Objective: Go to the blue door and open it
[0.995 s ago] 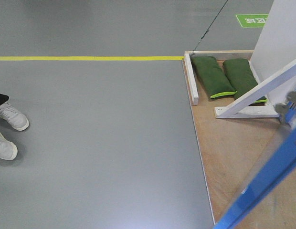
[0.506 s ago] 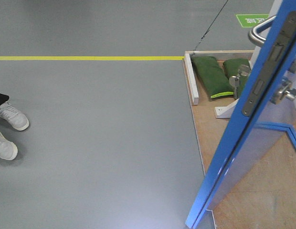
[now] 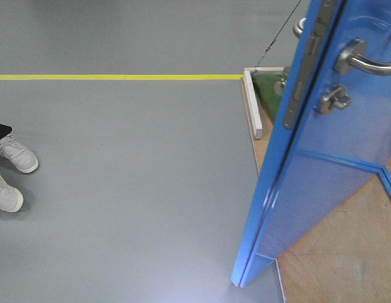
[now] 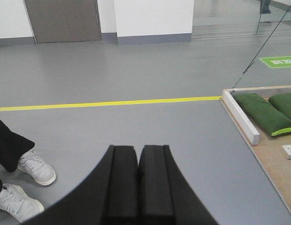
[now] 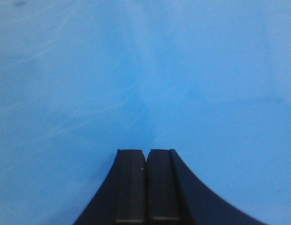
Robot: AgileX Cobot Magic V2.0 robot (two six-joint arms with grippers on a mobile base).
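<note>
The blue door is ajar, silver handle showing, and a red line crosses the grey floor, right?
No: the line crossing the grey floor is yellow, not red; the front-facing view shows it. The blue door is ajar, silver handle showing.

Pretty clearly some test hall or lab, not a home: wide grey floor with a yellow tape line and a green floor marking. The blue door stands on a plywood base with green sandbags on it.
</note>
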